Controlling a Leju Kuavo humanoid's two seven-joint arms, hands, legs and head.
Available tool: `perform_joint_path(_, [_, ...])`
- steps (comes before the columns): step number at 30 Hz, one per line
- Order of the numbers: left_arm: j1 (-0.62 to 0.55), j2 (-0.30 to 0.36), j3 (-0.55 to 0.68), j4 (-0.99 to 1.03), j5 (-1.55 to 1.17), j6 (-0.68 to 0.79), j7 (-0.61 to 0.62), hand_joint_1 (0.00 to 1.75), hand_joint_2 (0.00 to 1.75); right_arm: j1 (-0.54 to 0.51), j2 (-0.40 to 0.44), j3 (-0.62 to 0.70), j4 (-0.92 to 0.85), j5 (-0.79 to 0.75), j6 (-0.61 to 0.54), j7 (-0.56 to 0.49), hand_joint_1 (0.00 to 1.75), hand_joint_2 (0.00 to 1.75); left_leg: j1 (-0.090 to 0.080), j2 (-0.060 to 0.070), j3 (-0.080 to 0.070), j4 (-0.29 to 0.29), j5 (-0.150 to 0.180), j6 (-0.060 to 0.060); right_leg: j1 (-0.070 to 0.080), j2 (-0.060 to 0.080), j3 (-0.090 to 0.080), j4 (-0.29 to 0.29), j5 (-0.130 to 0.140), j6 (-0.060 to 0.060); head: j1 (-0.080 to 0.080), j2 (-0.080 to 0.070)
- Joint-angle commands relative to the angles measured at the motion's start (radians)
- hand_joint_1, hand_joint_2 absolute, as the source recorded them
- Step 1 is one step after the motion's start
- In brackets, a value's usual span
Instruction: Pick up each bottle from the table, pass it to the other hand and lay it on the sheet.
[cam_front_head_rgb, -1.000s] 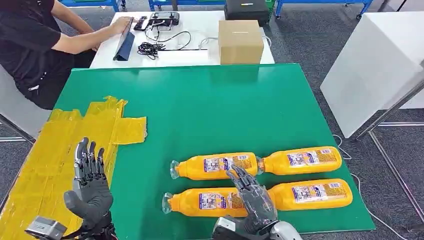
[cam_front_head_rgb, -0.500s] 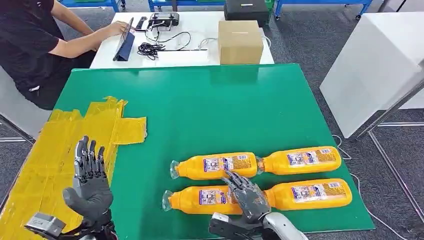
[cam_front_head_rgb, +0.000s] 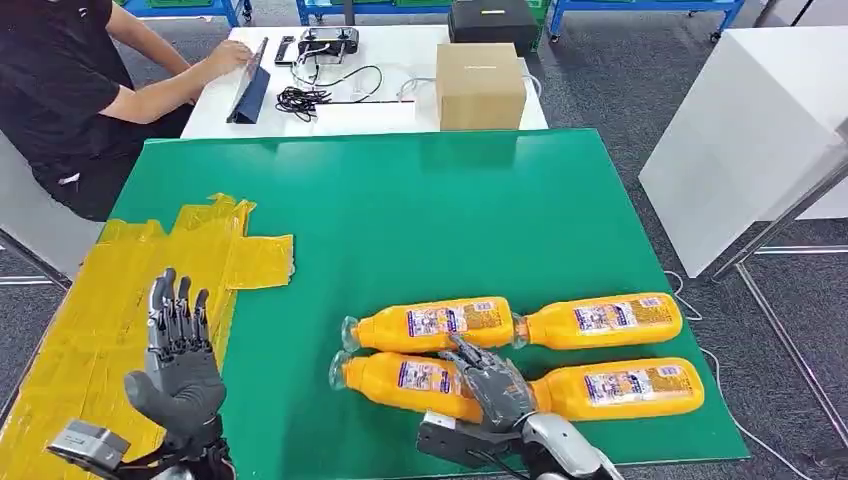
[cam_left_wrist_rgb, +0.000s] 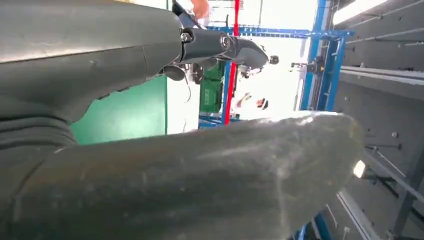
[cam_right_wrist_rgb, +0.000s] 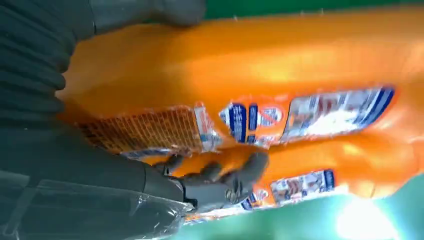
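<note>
Four orange bottles lie on the green table (cam_front_head_rgb: 420, 210). My right hand (cam_front_head_rgb: 492, 388) grips the near-left bottle (cam_front_head_rgb: 400, 377), which lies tilted with its cap end close to the far-left bottle (cam_front_head_rgb: 430, 325). In the right wrist view my fingers (cam_right_wrist_rgb: 220, 182) curl around that bottle's (cam_right_wrist_rgb: 280, 65) orange body, over its label. The far-right bottle (cam_front_head_rgb: 600, 320) and near-right bottle (cam_front_head_rgb: 625, 388) lie flat. My left hand (cam_front_head_rgb: 178, 365) is held open, fingers spread, above the yellow sheet (cam_front_head_rgb: 110, 300) at the table's left. Its thumb (cam_left_wrist_rgb: 200, 175) looms large in the left wrist view.
A cardboard box (cam_front_head_rgb: 480, 82) stands on a white table (cam_front_head_rgb: 380, 110) beyond the green one, with a tablet and cables. A person (cam_front_head_rgb: 60, 90) in black sits at the far left. A white block (cam_front_head_rgb: 750, 120) stands to the right.
My right hand has closed around the near-left bottle, and the bottle's cap end has swung up toward the far-left bottle. My left hand has hardly moved.
</note>
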Motion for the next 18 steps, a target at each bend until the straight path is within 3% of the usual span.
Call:
perform_joint_path(1, [-0.034, 0.019, -0.005, 0.054, 0.003, 0.001, 0.005, 0.0, 0.0, -0.005, -0.001, 0.032, 0.112, -0.032, 0.031, 0.001, 1.75, 1.75, 0.001, -0.001, 0.001, -0.002, 0.001, -0.001, 0.0, -0.002, 0.002, -0.002, 0.001, 0.0, 0.0, 0.0])
perform_joint_path(13, [-0.046, 0.028, -0.021, 0.061, 0.018, 0.012, 0.01, 0.0, 0.0, -0.026, -0.029, 0.08, 0.161, -0.062, 0.072, 0.009, 1.75, 1.75, 0.001, 0.0, 0.002, -0.003, 0.002, -0.001, 0.001, -0.001, 0.002, -0.004, 0.002, 0.0, 0.0, 0.0])
perform_joint_path(18, [-0.043, 0.026, -0.019, 0.057, 0.036, 0.016, 0.02, 0.0, 0.0, 0.002, 0.018, 0.019, 0.138, -0.119, 0.01, -0.008, 1.75, 1.75, 0.001, 0.001, 0.004, -0.002, 0.001, -0.001, 0.001, 0.0, 0.004, -0.002, 0.001, 0.0, 0.0, 0.0])
